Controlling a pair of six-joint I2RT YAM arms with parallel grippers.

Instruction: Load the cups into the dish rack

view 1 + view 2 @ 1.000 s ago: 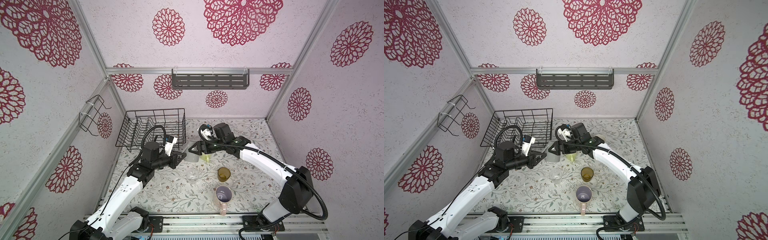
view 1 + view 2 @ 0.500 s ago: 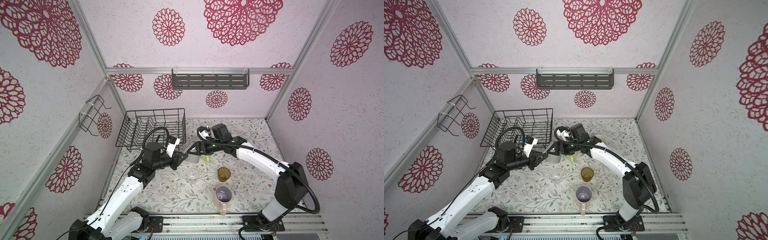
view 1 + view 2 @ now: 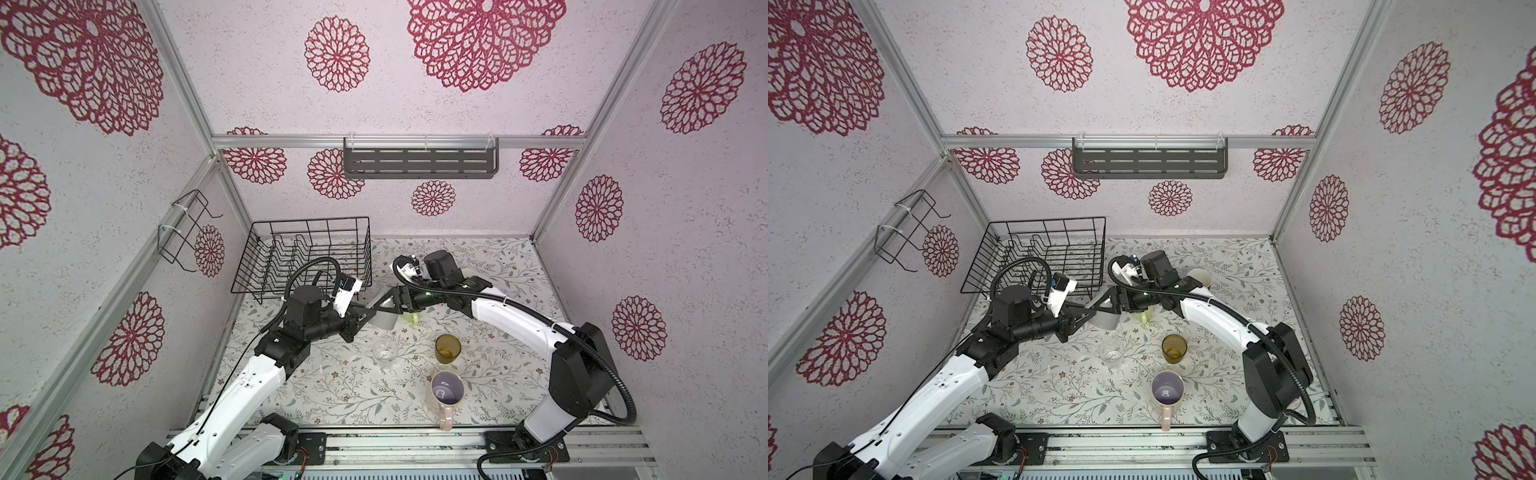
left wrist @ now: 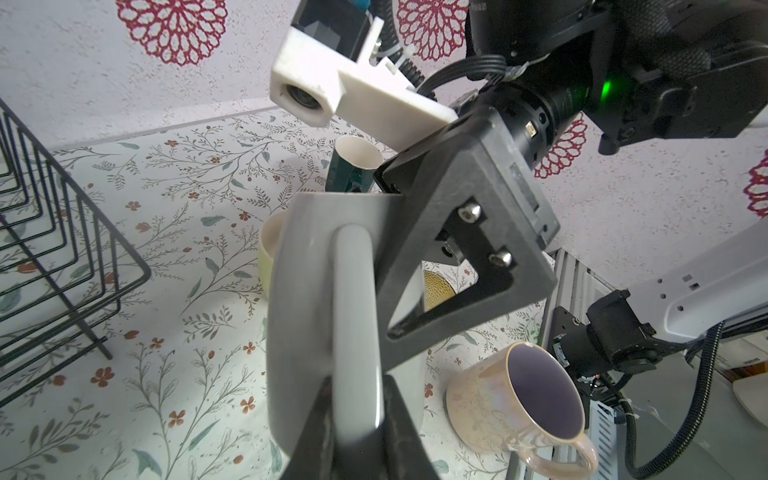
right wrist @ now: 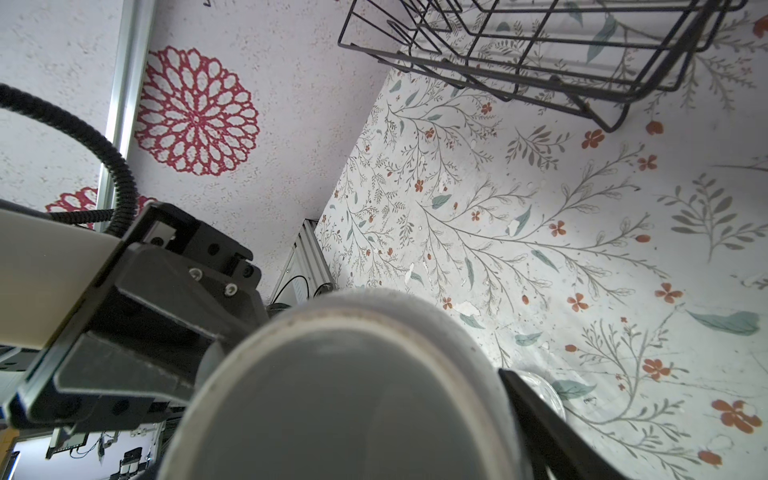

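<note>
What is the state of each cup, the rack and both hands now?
Grey mug: held off the table, tilted, between both hands.
Left hand: shut on its handle.
Right hand: wide around its body; grip unclear.
Rack: empty.
Teal mug: upright on table.
Yellow mug: on table, partly hidden.
Clear glass: upright.
Amber tumbler: upright.
Pink mug: upright, empty.

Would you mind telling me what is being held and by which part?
The left pincer clamps the grey mug by its handle; the right pincer straddles its body, but whether it grips cannot be told.
</note>
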